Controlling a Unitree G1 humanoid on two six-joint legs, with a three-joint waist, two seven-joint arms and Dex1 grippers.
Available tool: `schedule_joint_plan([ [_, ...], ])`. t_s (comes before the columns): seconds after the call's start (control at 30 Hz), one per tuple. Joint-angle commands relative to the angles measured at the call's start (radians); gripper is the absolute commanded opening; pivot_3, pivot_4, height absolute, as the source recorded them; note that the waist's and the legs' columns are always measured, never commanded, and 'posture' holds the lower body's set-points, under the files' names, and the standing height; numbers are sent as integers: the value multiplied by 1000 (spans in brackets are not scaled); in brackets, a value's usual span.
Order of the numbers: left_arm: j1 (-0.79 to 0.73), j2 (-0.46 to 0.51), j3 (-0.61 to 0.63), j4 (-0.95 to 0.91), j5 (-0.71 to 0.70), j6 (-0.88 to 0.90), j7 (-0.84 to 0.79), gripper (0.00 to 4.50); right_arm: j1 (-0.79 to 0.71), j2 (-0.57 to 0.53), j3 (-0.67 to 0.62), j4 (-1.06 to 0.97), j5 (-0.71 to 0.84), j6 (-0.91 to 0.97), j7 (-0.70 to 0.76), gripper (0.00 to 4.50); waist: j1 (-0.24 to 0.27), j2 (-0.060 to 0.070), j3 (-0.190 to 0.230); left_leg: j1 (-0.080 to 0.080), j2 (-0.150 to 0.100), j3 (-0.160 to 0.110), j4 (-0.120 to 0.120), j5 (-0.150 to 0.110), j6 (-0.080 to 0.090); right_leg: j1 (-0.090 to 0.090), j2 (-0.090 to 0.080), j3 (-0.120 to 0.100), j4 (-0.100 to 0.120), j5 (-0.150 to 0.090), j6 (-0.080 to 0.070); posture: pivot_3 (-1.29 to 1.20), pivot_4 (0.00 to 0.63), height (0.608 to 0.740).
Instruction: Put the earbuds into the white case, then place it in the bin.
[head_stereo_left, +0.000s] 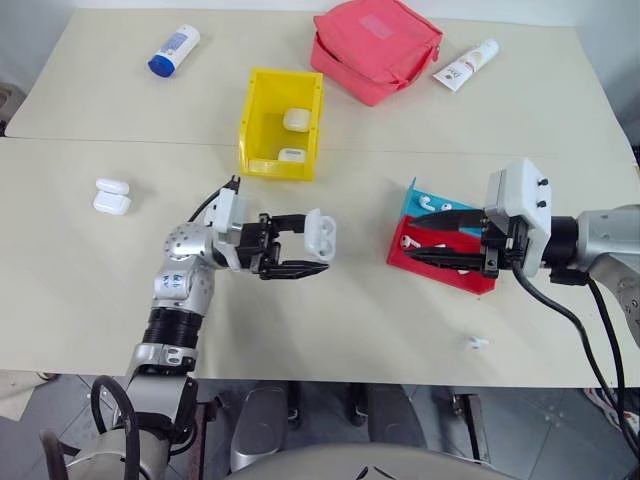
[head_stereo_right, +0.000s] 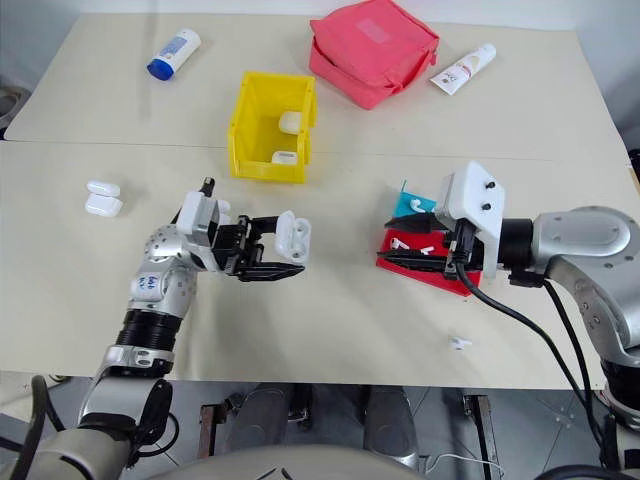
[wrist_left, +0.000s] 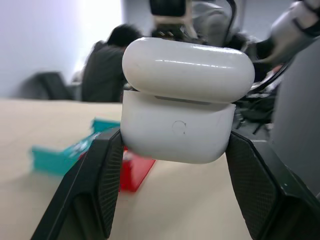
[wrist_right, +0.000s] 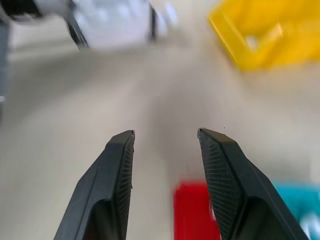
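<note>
Clamping the white case (head_stereo_left: 321, 236) lid-up, the left gripper (head_stereo_left: 303, 243) has its jaws clenched on it. Right gripper (head_stereo_left: 425, 236) jaws stand released, empty, over the tray's earbuds (head_stereo_left: 432, 202). Recommend a centred pinch on one stem.

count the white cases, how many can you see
4: one held in the left gripper's jaws, two inside the yellow bin, one open on the table's left. More may be hidden.

Open tool (wrist_right: 165, 145) above table, bin (wrist_right: 265, 37) beyond.
</note>
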Motion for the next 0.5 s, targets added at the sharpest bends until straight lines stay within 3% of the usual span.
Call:
schedule_joint_plan([
  [0.03,4,-11,9,-33,4,-24,27,2729,39,-40,-71,-33,-9,0,-5,2118,3,0,0,0,0,0,0,0,0,0,0,0,0,0,0,0,150,740],
  [0.5,12,-58,-23,-47,9,-50,39,2729,180,-194,-105,5,-133,5,15,2118,13,0,0,0,0,0,0,0,0,0,0,0,-1,0,0,0,150,740],
])
